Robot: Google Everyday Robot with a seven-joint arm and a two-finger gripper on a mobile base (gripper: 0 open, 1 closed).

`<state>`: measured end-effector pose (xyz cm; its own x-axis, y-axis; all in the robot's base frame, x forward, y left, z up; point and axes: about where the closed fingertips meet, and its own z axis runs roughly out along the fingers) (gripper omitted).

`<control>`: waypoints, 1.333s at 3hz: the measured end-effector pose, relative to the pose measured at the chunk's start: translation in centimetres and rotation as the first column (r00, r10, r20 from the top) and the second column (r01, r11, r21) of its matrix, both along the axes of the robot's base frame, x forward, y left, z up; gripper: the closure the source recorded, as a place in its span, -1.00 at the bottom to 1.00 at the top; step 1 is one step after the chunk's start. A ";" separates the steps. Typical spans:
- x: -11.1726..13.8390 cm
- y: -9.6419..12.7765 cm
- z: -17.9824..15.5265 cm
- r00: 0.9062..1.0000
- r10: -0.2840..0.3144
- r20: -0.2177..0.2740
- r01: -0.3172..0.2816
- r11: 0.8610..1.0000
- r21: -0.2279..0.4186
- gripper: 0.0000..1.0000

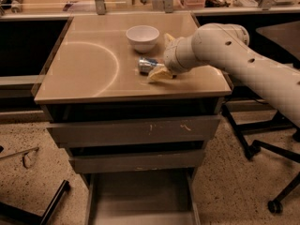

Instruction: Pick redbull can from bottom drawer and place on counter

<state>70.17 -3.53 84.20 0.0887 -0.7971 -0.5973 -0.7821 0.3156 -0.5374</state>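
The redbull can [147,64] lies on its side on the tan counter [89,74], right of the middle, just in front of the white bowl [142,36]. My gripper [163,56] is at the can's right end, low over the counter, and is open. One yellowish finger [159,74] lies by the can's near side and the other [168,38] stands apart behind it. The bottom drawer [140,193] is pulled out below, and its grey floor shows nothing in it.
Two shut grey drawer fronts [136,130] sit above the open one. An office chair base [262,146] stands on the floor at the right. Dark legs [51,203] and a wire object [28,156] lie at the left. A cluttered bench runs behind the counter.
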 end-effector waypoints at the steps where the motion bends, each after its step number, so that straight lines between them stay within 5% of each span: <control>1: -0.3 -0.6 -0.1 1.000 -0.011 -0.010 0.011 1.000 -0.022 -1.00; 4: -0.3 -1.7 0.3 0.999 -0.031 -0.019 0.030 0.999 -0.041 -1.00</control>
